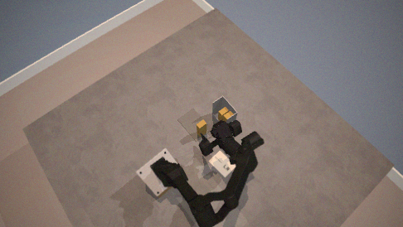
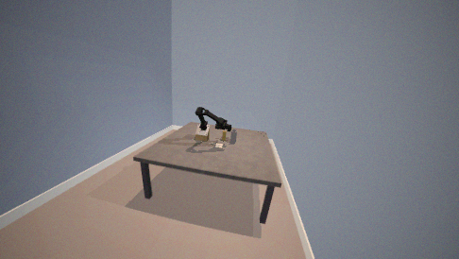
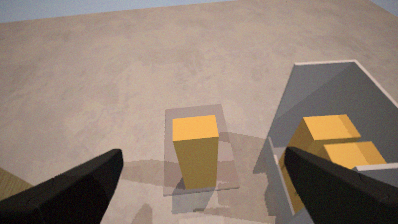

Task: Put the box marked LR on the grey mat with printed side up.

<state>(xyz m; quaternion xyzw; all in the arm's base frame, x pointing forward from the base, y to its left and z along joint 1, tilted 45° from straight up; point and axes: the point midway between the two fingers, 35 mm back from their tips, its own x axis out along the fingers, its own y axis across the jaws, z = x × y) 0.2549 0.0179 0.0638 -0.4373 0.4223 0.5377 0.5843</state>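
Lower edge of top view crops the arm (image 1: 242,171); reach codes on binned boxes (image 1: 224,112) (image 3: 331,128) unreadable, tabletop's far edge (image 3: 150,11) runs out of wrist view.

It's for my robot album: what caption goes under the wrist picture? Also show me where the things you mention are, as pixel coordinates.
Open gripper (image 1: 221,142) (image 3: 204,155), yellow box (image 1: 201,128) (image 3: 200,160) standing on the grey mat (image 1: 187,120) (image 3: 227,181).

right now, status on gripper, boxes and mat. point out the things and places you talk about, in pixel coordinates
Gripper (image 1: 220,134) (image 3: 204,155) open, nothing held. One box (image 1: 201,127) (image 3: 200,155) upright on grey mat (image 1: 187,118) (image 3: 171,150), code not readable. Two boxes (image 1: 224,112) (image 3: 332,127) in bin (image 1: 214,108) (image 3: 325,82). Nothing seen between fingers and mat box.
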